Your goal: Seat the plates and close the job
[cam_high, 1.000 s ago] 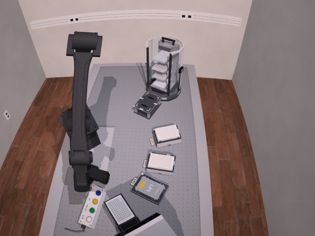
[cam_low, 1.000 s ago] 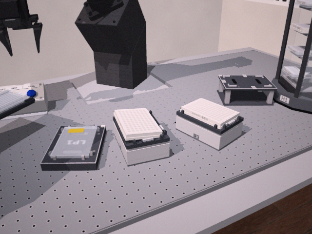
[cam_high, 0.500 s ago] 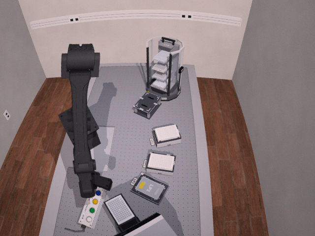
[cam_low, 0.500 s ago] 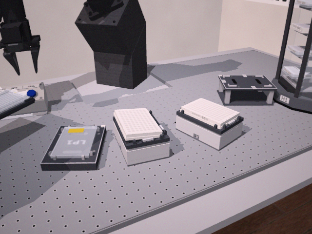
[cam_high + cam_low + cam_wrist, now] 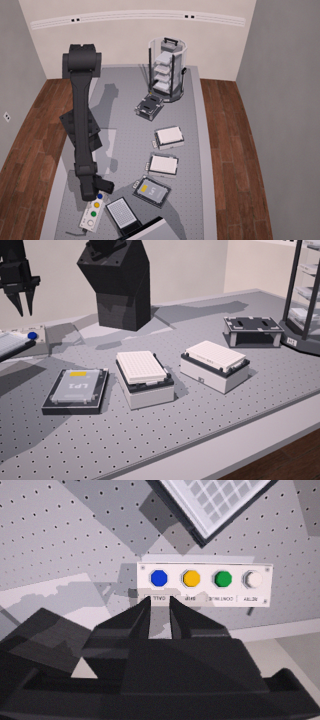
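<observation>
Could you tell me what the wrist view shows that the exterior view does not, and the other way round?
Only the wrist view shows all four keys in a row: blue, yellow, green and white. Only the exterior view shows both shakers, the lid park, the black nest and the hotel's base. Both show the tool, nearly shut and empty, above the panel, near the blue key.

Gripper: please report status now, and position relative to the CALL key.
Gripper jaws nearly shut, holding nothing. Poised above the blue CALL key on the panel, not yet touching. Nothing visible between jaws and key.
</observation>
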`<move>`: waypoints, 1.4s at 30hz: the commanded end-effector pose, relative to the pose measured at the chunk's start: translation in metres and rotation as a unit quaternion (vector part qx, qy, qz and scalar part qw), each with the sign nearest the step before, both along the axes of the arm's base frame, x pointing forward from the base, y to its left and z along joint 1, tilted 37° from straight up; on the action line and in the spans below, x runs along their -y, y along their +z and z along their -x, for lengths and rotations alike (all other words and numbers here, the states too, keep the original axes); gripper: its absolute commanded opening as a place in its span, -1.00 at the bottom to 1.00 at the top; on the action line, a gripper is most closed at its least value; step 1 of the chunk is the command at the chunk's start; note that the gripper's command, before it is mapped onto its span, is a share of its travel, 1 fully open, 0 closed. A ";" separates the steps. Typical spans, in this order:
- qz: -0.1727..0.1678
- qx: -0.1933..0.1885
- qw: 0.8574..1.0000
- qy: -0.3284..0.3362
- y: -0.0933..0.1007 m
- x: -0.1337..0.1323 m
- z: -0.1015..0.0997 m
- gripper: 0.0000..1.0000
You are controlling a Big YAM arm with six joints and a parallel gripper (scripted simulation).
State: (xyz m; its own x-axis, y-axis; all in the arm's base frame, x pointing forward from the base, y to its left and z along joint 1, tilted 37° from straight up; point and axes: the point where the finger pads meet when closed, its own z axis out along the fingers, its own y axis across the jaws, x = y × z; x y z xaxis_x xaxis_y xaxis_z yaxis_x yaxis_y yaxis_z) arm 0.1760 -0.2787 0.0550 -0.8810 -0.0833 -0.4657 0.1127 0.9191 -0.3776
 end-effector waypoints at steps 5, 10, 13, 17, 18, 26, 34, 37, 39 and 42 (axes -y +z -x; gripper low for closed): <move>0.007 0.003 1.000 -0.002 0.004 0.004 -0.001 -0.76; 0.007 0.003 1.000 -0.002 0.004 0.004 -0.001 -0.88; -0.001 0.001 1.000 -0.007 -0.006 0.001 0.003 -1.00; 0.002 0.003 1.000 -0.001 -0.007 0.003 -0.006 -1.00; 0.002 0.003 1.000 -0.001 -0.007 0.004 -0.007 -1.00; 0.004 0.003 1.000 -0.001 -0.013 0.009 -0.010 -1.00; 0.007 0.006 1.000 -0.002 -0.018 0.017 -0.017 -1.00; 0.006 0.006 1.000 -0.001 -0.021 0.017 -0.020 -1.00; 0.005 0.005 1.000 -0.001 -0.024 0.017 -0.021 -1.00; 0.005 0.005 1.000 -0.001 -0.026 0.018 -0.021 -1.00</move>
